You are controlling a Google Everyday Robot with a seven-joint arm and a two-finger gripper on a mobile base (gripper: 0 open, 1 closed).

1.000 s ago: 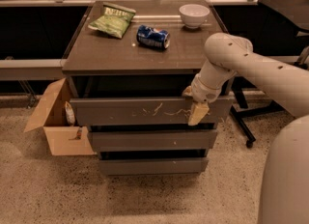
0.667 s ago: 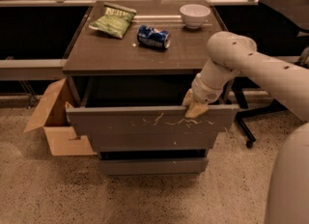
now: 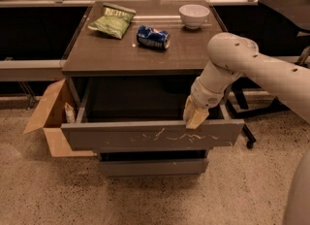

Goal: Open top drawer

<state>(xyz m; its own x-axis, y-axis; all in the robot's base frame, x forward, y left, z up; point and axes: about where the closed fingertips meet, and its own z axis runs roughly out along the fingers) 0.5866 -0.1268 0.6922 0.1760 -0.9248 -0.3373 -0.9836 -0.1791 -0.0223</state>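
The top drawer (image 3: 152,136) is a wide grey drawer with pale squiggly scratches on its flat front. It stands pulled well out from the cabinet, its dark inside showing. My gripper (image 3: 194,117) hangs from the white arm at the right part of the drawer's upper edge, its tan fingertips pinching the rim of the front panel. A narrower plain grey drawer (image 3: 152,167) shows shut below.
On the cabinet top (image 3: 97,56) lie a green chip bag (image 3: 112,21), a blue can (image 3: 153,37) on its side and a white bowl (image 3: 194,15). An open cardboard box (image 3: 51,120) stands at the left. A chair base with wheels (image 3: 249,139) is at the right.
The top drawer has slid out toward the camera, from nearly shut to wide open. My gripper has moved with its front edge.
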